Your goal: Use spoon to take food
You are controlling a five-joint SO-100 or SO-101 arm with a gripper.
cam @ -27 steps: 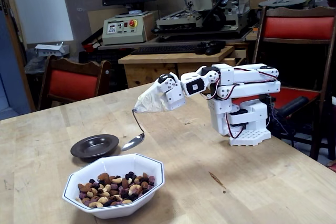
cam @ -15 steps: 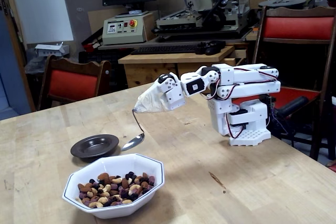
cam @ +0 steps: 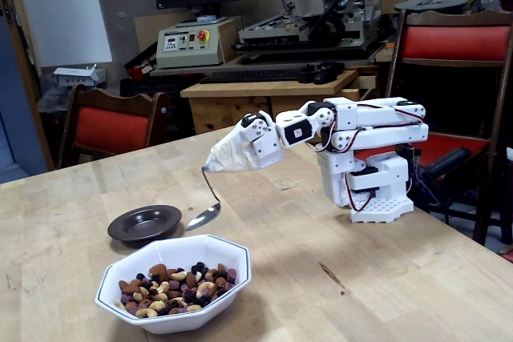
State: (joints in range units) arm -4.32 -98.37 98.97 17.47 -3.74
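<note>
Hanging from my tape-wrapped white gripper (cam: 218,162), jaws hidden so grip unclear, thin shiny silver metal spoon (cam: 207,212), bowl beside small dark round saucer (cam: 145,223), brown, tan and purple nut mix (cam: 175,288) in white octagonal bowl (cam: 232,260) below

Fixed view: white arm's gripper (cam: 220,159), wrapped in beige tape, holding spoon (cam: 207,206) by its handle. Spoon bowl hanging beside dark saucer (cam: 145,223), behind white bowl (cam: 176,276) of food (cam: 175,287) on wooden table (cam: 361,278).

On the tabletop (cam: 385,278), the bowl (cam: 174,279) sits nearest, at the left, with the food (cam: 175,289) in it. The saucer (cam: 145,223) lies just behind it. The spoon (cam: 207,206) hangs right of the saucer, below the tool (cam: 228,156). The arm's base (cam: 367,186) stands far right.
</note>
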